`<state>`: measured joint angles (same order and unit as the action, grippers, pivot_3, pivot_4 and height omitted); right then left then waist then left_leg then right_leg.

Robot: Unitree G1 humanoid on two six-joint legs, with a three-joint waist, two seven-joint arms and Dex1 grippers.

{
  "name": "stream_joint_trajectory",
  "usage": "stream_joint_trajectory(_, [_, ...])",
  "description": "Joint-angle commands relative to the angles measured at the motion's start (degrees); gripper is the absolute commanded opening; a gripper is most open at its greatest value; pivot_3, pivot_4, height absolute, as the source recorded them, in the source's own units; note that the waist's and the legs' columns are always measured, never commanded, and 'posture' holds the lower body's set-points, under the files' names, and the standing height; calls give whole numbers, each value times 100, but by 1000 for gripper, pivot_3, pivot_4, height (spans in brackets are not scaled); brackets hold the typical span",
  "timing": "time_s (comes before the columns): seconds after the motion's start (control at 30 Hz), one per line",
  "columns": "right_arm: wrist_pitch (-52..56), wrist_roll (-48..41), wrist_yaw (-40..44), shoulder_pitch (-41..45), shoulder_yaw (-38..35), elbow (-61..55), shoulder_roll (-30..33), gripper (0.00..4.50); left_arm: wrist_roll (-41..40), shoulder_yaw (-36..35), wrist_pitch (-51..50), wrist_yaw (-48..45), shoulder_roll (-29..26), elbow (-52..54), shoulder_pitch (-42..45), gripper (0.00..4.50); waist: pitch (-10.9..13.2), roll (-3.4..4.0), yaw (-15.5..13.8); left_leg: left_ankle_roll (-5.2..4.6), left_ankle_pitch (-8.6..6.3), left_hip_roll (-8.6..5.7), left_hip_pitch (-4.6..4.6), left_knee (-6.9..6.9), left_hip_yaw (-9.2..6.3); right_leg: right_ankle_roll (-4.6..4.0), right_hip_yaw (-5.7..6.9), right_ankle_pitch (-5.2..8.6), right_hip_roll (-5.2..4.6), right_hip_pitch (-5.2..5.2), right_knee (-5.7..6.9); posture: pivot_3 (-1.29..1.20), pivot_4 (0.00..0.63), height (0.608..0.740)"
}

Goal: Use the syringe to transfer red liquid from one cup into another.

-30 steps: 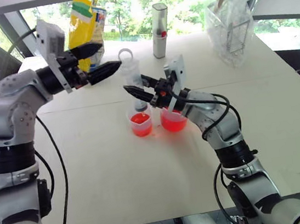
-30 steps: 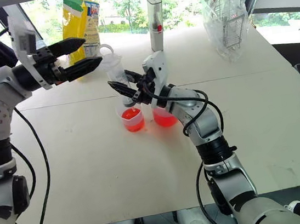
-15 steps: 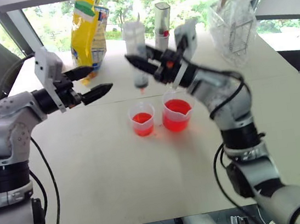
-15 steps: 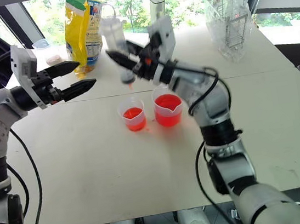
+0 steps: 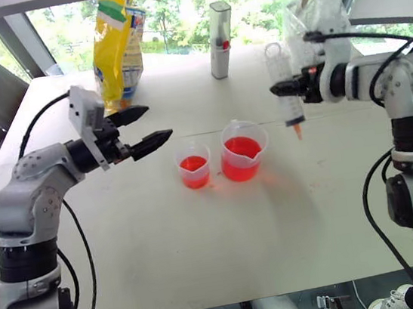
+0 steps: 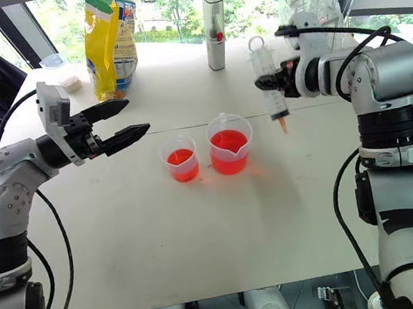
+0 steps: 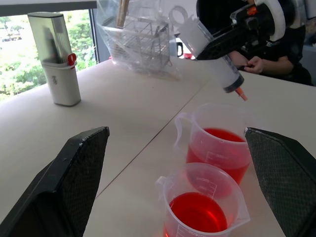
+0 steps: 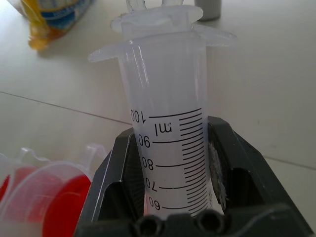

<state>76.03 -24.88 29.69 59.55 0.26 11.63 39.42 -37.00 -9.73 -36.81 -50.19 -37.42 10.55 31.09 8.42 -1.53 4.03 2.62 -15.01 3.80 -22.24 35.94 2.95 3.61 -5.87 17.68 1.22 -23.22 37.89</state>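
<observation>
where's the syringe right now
In the left eye view the syringe hangs upright, tip down, clamped in the right claw above the table's right side, off to the right of the beaker.

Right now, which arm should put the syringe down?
Right. The right gripper is shut on the syringe, off to the right of both cups; the left gripper is open and holds nothing.

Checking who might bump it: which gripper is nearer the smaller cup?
Left. The open left gripper hovers just beside the smaller cup; the right gripper, holding the syringe, is beyond the larger beaker.
</observation>
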Motion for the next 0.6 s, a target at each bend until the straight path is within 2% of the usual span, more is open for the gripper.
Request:
stream_joint_trajectory(0.03, [396, 202, -163, -27, 132, 348, -56, 1385, -48, 21, 48, 39, 1, 319, -26, 4485, 0, 0, -3, 0, 0, -1, -1, 0, 0, 0, -1, 0, 0, 0, 0, 0, 150, 740])
stream_joint_trajectory(0.37, [51, 762, -398, -357, 407, 1270, -412, 1385, -36, 80, -52, 132, -65, 633, -199, 4485, 0, 0, -5, 0, 0, -5, -6, 5, 3, 2, -2, -1, 1, -1, -1, 0, 150, 740])
stream_joint_trajectory(0.57, [140, 768, -391, -454, 291, 1161, -463, 4440, -96, 57, -152, 170, -132, 824, -340, 4500, 0, 1, -4, 0, 0, -4, -5, 4, 0, 2, -1, -1, 2, 0, 0, 0, 150, 740])
stream_joint_trajectory(0.6, [205, 748, -381, -456, 260, 1085, -445, 4485, -105, 60, -168, 170, -141, 839, -345, 4500, 0, 1, -4, 0, 0, -4, -5, 5, 0, 2, -1, -1, 3, 0, 0, 0, 150, 740])
